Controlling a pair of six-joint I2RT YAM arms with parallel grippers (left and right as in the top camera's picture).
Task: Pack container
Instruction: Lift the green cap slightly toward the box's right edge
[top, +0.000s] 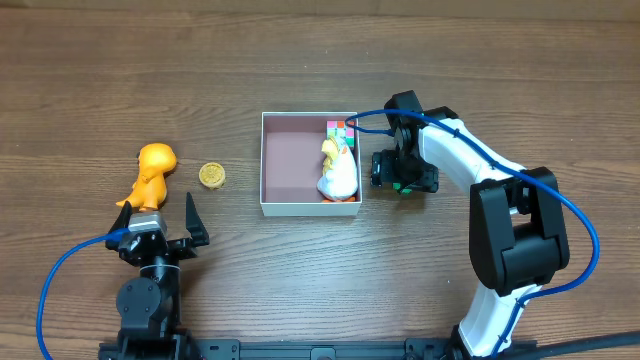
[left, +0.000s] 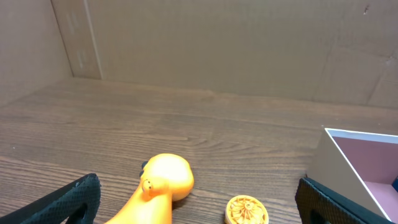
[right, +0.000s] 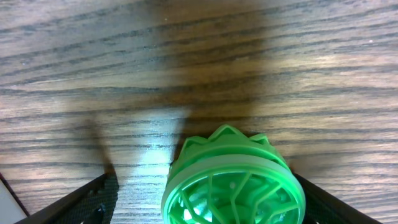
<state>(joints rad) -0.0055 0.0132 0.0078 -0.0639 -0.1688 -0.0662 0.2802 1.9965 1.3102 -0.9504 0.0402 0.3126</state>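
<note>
Two toys lie in the shallow square container (top: 290, 160) with thin white walls and a dull pinkish-brown floor, which sits at the middle of the brown wooden table (top: 300, 280). Both are against its right wall: a white and yellow figure (top: 338, 172), and a small block of pink and green squares (top: 341, 129) in the far right corner.

The right gripper (top: 403, 175) points down at the table just beside the container's right wall. Its jaws stand wide around a green round piece with a spoked top. Bare wood shows between the piece and one finger (right: 93, 199), so the piece is not clamped; whether the other finger touches it I cannot tell.

The left gripper (top: 158, 210) is spread fully and grips nothing. An orange plastic animal figure (top: 154, 170) lies just ahead of it, well to the left of the container. A small golden ridged disc (top: 211, 176) rests on the table between the figure and the container.
</note>
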